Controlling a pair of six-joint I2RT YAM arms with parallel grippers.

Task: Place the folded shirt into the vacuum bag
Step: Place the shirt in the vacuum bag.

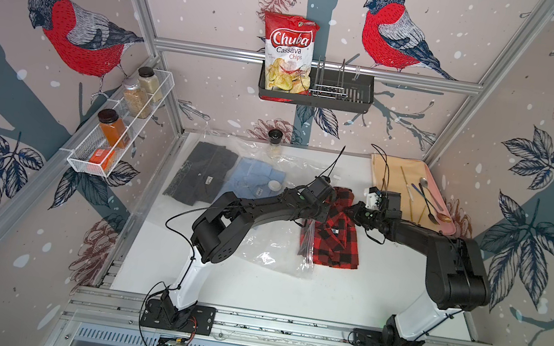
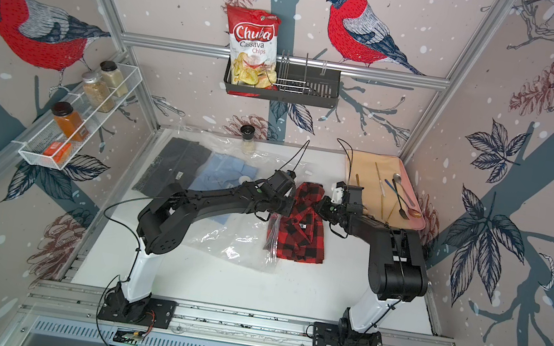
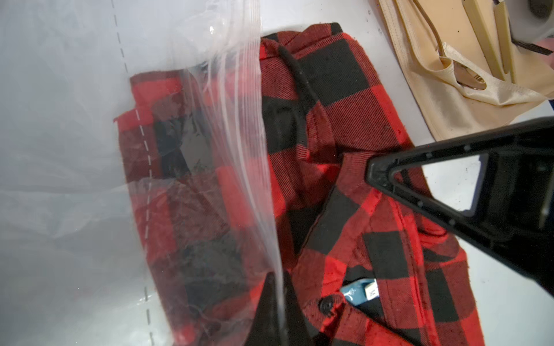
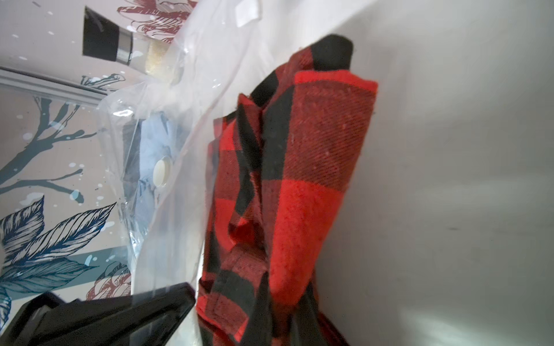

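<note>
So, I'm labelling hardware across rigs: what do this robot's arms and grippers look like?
Two matching arms: left arm and right arm have white lower segments, glossy black upper links, black base plates and loose black cables. A small green dot sits near each wrist. Gripper fingers are black wedges with triangular cut-outs.

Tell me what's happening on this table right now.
The left end effector pinches the open edge of the large clear plastic vacuum bag. The right end effector is shut on the folded red-and-black checked shirt, which is only partly under the plastic. A dark grey shirt and a light blue shirt lie inside.
</note>
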